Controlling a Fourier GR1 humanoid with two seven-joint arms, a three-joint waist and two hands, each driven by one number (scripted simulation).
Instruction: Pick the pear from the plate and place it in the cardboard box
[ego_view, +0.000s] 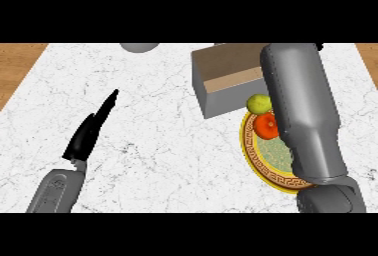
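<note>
The pear (258, 104) sat at the far edge of the plate (260, 165), a yellow-green round shape showing just past the left side of my right forearm (303, 115), right up against the near corner of the cardboard box (225, 75). I could not make out a long axis on it; only a rounded part of it showed, with the forearm covering the rest. Just nearer to me on the same plate lay a red-orange fruit (266, 126), touching or almost touching the pear. My right arm ran straight over the plate toward the box, so it was by far the nearer one, but the right hand itself was out of sight beyond the forearm's end, and I could not tell how its fingers stood or whether they lay over the pear or past it. My left hand (87, 135) rested well apart on the left of the marble counter (148, 165), fingers straight and pointing away, holding nothing. I judged the box lay only a short lift away from the pear. I read no writing or brand anywhere; the plate's rim carried only a patterned border.
</note>
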